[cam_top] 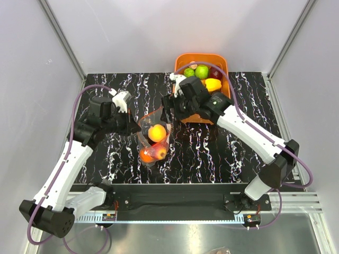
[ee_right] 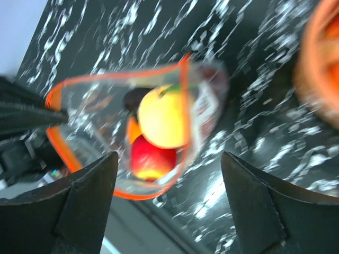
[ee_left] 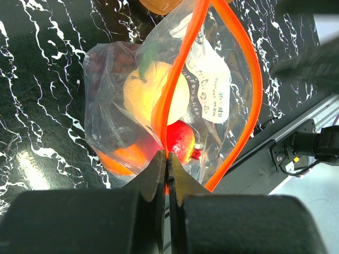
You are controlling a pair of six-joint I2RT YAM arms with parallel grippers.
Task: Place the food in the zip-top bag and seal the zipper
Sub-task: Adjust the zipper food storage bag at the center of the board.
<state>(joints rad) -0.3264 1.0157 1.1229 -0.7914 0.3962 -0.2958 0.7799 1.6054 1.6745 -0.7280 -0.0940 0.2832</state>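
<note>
Slip risk: L gripper (ee_left: 167,159) is clamping zipper (ee_left: 175,90) edge-on at left side of bag (ee_left: 106,127), R gripper (ee_right: 169,159) is hovering, fingers apart, mouth gaping.

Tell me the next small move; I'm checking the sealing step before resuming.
Probably lower the open right pincer onto the zipper near the left pincer, which clamps one end: food sits inside the zip-top bag, and its mouth gapes wide, so the strips need pressing together.
</note>
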